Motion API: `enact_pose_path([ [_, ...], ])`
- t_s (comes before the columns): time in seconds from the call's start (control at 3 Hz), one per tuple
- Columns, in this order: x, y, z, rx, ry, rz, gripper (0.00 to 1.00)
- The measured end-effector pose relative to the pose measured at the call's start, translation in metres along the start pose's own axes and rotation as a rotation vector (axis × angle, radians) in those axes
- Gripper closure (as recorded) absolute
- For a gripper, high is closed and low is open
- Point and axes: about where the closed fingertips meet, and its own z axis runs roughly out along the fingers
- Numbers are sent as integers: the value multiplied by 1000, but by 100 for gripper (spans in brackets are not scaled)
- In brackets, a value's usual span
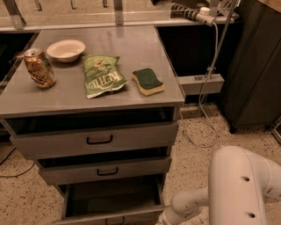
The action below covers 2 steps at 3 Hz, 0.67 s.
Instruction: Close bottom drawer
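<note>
Bottom drawer [112, 200] sits pulled way out at 6 o'clock, below the middle drawer [105, 170] and wanting a shove inward. Gripper [163, 219] is low at 5 o'clock beside its front right corner, probably lined up for that push. It's nearly closed; can't tell if it's holding anything.

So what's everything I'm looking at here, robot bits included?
cabinet: one, grey metal, centre
can: one, gold-brown, cabinet top, far left
bowl: one, white, behind the can
chip bag: one, green, middle of the top
sponge: one, green over yellow, right of the bag
top drawer: one, grey, black handle
middle drawer: one, grey, black handle
bottom drawer: one, grey, pulled well out
power strip: one, white, upper right
arm: one, white, lower right
gripper: jaws cut off by the lower edge, near the bottom drawer's right front corner
</note>
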Motion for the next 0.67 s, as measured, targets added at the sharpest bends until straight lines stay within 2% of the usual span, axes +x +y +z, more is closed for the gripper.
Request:
enact_pose_path([
  [0.33, -13, 3, -6, 43, -13, -24, 100],
  [0.67, -27, 3, -14, 85, -29, -48, 100],
])
